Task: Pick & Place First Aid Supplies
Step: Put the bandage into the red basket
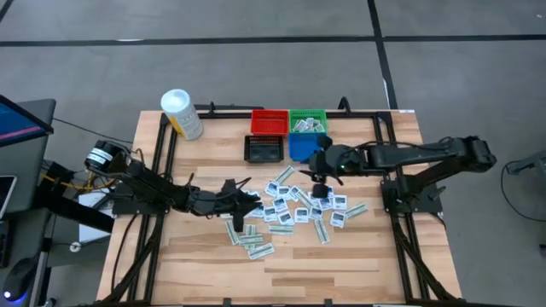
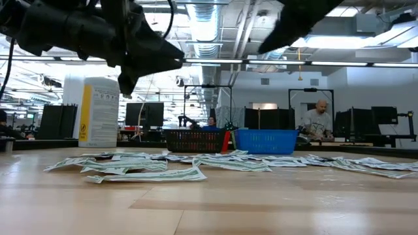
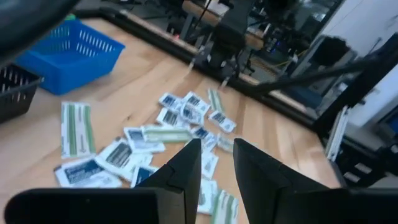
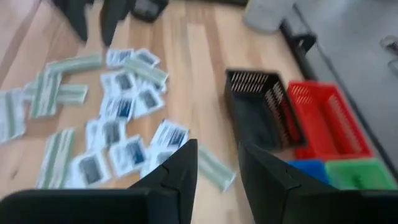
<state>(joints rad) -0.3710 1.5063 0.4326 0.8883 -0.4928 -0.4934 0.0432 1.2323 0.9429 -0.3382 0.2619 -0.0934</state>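
Nearest the front edge, green-white strips (image 1: pixel 253 242) scattered flat on the table (image 1: pixel 358 264), none touched. Just behind, left gripper (image 1: pixel 247 203) hovering over the left fringe of the pile, fingers (image 3: pixel 186 163) parted by a narrow gap, nothing between them. Mid-table, packets (image 1: pixel 294 205) strewn loose, square white ones overlapping strips, all lying flat, well apart from any bin. Over the pile's far side, right gripper (image 1: pixel 317 177) hanging clear of the wood, fingers (image 4: pixel 184 163) likewise a little apart, empty. Beyond that, black bin (image 1: pixel 264 149) and blue bin (image 1: pixel 302 146) side by side, then red bin (image 1: pixel 269 122) and green bin (image 1: pixel 308 121) at the back; green holding a few pale items already. Farthest left, white tub (image 1: pixel 181 113) standing upright.

Looks like the reach-and-select step, most of the sorting still ahead. Next move likely calls for lowering onto one packet's edge, pinching it without dragging neighbours, then carrying to its bin.
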